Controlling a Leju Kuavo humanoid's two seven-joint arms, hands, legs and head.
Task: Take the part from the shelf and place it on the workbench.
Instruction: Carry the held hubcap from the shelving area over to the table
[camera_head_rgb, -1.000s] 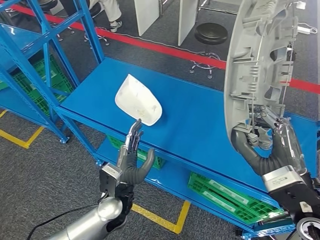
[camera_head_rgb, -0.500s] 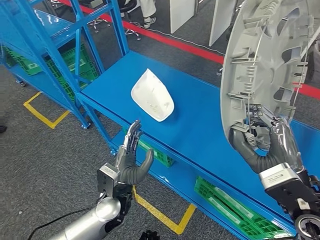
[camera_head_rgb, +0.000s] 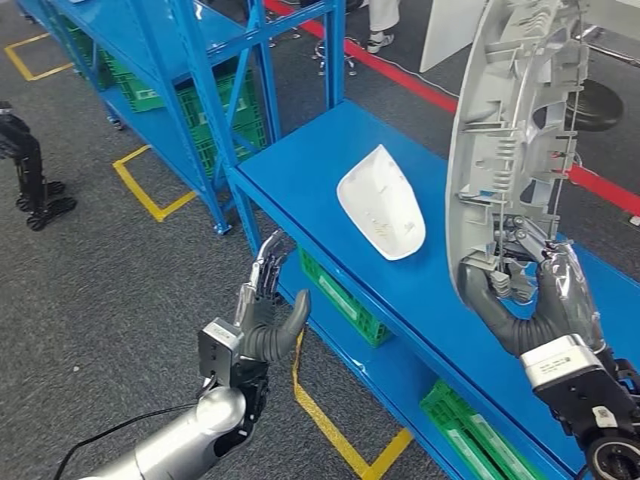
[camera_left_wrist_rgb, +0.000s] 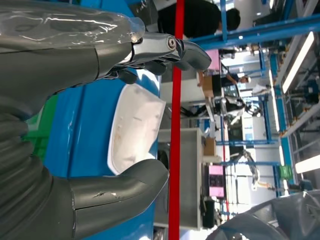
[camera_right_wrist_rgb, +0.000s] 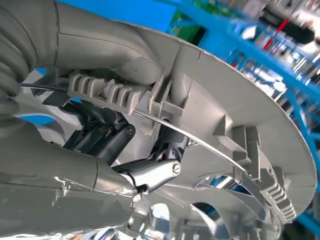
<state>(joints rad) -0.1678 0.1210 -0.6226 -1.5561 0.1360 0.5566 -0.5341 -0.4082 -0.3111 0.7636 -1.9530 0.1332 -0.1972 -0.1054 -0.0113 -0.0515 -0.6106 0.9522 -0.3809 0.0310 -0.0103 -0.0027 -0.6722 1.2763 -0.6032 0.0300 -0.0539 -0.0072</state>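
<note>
At the lower rim of the grey wheel cover, the right hand is clamped on the part: its thumb lies along the outside edge while the darker fingers hook in among the ribs and the thin wire ring on the inner face. The wheel cover stands nearly upright in that grip, inner side turned toward the robot, lifted above the blue shelf and touching nothing else that can be seen.

Left of the wheel cover, the left hand is raised with its palm turned sideways, fingers straight and close together, thumb spread away from them; it holds nothing and touches nothing. It sits just off the front edge of the blue shelf, over the grey carpet.

Between the wheel cover and the left hand, farther back, a white shell-shaped cover lies flat on the shelf surface, apart from both hands. In the left wrist view it shows through the gap between thumb and fingers.

Below the wheel cover, green crates sit on the lower shelf level, and yellow floor tape runs along the carpet. Beyond the wheel cover, a red line crosses the floor.
</note>
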